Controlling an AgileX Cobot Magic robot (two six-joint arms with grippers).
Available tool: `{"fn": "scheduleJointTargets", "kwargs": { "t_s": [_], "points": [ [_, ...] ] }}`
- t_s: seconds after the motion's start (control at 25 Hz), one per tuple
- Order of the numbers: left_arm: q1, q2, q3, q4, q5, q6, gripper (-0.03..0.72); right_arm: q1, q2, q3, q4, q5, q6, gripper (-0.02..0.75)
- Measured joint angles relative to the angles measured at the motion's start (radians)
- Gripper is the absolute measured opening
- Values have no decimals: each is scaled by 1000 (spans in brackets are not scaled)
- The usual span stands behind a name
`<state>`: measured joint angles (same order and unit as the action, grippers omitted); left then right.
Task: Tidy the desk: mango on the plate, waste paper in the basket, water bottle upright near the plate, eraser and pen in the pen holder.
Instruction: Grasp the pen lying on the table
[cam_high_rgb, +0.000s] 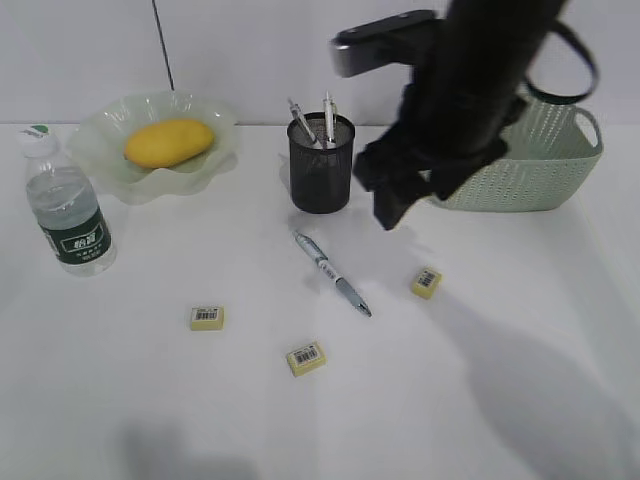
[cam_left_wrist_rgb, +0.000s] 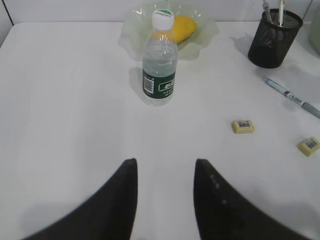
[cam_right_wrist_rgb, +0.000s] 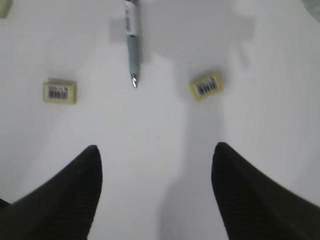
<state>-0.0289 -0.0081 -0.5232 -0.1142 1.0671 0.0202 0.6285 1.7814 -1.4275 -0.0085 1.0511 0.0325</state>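
The mango lies on the plate at the back left. The water bottle stands upright beside the plate. The pen holder holds two pens. A third pen lies on the desk, with three erasers near it: left, front and right. My right gripper hangs open and empty above the desk between the pen holder and the basket. In the right wrist view the gripper is above the pen and two erasers. My left gripper is open and empty, short of the bottle. No waste paper shows.
The right arm hides part of the basket and its inside. A dark cable runs up the back wall behind the plate. The left wrist view also shows the plate, the pen holder and two erasers.
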Motion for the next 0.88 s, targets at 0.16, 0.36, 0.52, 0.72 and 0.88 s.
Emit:
{"fn": "scheduleJointTargets", "kwargs": {
  "t_s": [0.16, 0.36, 0.52, 0.72, 0.88],
  "points": [
    [0, 0, 0, 1, 0, 0, 296, 26, 139, -156, 9, 69, -1, 543],
    [0, 0, 0, 1, 0, 0, 296, 42, 287, -320, 14, 104, -1, 533],
    [1, 0, 0, 1, 0, 0, 296, 45, 386, -393, 21, 105, 0, 486],
    [1, 0, 0, 1, 0, 0, 296, 45, 477, -414, 21, 90, 13, 417],
    [1, 0, 1, 1, 0, 0, 296, 45, 525, -414, 21, 45, 25, 361]
  ]
}}
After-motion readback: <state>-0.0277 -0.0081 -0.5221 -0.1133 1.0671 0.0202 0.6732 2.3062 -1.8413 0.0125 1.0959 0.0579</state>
